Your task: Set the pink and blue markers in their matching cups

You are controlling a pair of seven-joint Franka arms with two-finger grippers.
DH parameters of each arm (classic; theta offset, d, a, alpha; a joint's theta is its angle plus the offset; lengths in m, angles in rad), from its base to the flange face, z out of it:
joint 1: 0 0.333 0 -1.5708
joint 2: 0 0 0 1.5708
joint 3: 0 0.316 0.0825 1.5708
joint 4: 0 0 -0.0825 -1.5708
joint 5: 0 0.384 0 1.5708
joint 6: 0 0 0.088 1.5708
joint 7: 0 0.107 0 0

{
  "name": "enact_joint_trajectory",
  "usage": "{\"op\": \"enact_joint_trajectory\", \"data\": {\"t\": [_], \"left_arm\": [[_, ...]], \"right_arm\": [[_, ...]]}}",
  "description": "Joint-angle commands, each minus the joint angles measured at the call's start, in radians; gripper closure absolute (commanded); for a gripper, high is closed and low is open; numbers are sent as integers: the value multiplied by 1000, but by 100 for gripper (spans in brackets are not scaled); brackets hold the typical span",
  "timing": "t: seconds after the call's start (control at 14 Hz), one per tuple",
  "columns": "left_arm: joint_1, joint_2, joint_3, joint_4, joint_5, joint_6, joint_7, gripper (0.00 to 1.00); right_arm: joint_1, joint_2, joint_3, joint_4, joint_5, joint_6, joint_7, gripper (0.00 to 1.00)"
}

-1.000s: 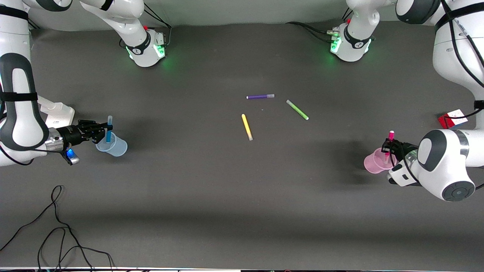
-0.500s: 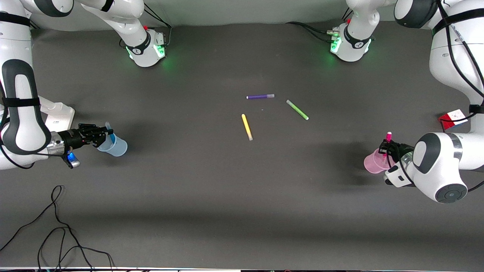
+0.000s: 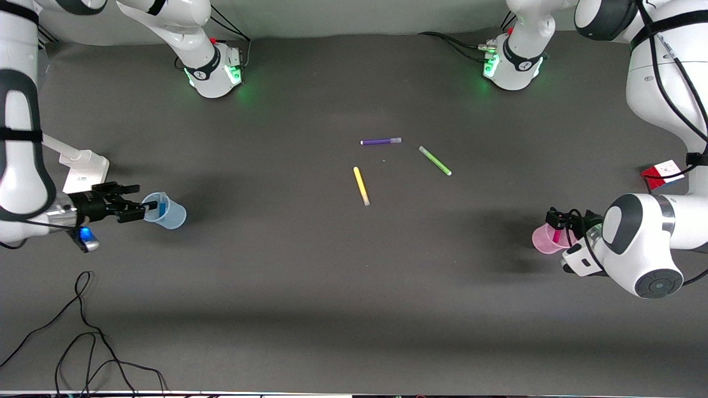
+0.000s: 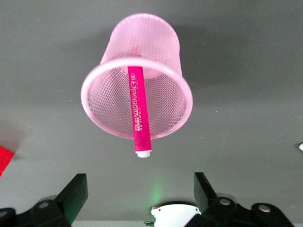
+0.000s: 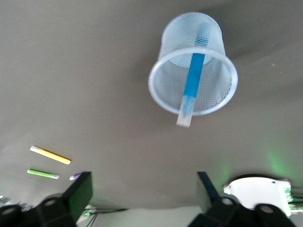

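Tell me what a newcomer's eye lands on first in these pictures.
Two mesh cups at opposite ends of the table: the pale blue cup with the bright blue marker standing in it, and the light pink cup holding the magenta-pink marker. The right gripper and left gripper hang open beside them. In mid-table lie loose purple, green and yellow pens.

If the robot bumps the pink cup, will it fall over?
Probably. The pink cup looks like thin, light mesh, narrower at its base, so it likely tips easily. The pink marker leans on its rim and sticks out, which may pull it over.
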State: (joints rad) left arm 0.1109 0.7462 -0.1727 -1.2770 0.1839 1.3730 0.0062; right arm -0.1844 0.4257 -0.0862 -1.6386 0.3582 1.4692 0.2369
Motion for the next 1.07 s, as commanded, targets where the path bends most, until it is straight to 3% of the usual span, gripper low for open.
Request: {"op": "enact_joint_trajectory", "data": {"t": [0.0,0.43,0.86,1.0], "left_arm": [[-14,-30,2,51,20,-41,-66,0],[3,-237,-8,-8,-35,1,-48,0],[29,-539,-5,-267,-107,199,-43,0],[29,-593,-2,-298,-130,215,-43,0]], "right_arm": [[100,-151,-6,-26,-80,3,-5,0],[257,-376,-6,-87,-232,80,74,0],[252,-479,-23,-83,-260,80,65,0],[253,-502,-24,-83,-304,83,64,0]]}}
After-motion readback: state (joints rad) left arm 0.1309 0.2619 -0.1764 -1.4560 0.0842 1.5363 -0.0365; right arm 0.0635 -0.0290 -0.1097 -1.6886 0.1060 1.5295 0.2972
